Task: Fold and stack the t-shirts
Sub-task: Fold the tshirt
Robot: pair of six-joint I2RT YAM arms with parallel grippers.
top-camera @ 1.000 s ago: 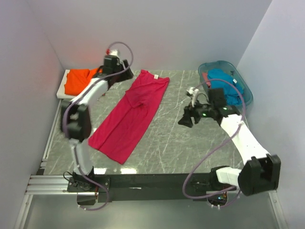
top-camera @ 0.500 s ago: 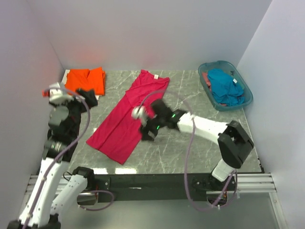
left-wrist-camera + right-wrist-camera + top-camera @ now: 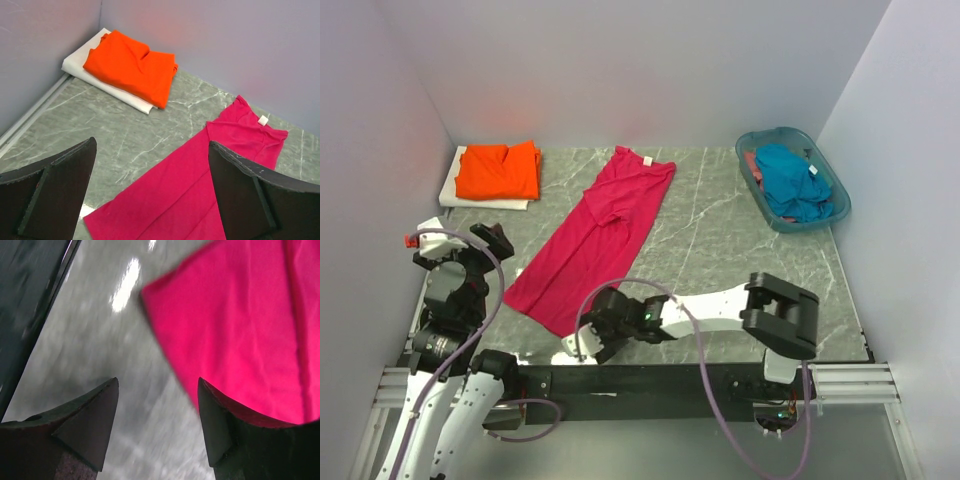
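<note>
Teal basket [image 3: 800, 226] far right — folded white t-shirt under orange t-shirt [image 3: 500, 172].

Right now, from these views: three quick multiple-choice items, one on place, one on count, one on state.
1. Where is the orange t-shirt? A at the near edge; B on a folded white t-shirt in the far-left corner; C mid-table.
2. How many t-shirts lie outside the basket? A one; B two; C three.
3. The left gripper is: A open and empty; B shut on cloth; C shut, empty.
Key: 1 B, it lies folded on the white t-shirt in that corner. 2 C, the orange one, the white one and the magenta t-shirt. 3 A, its jaws stand wide apart with nothing between.
</note>
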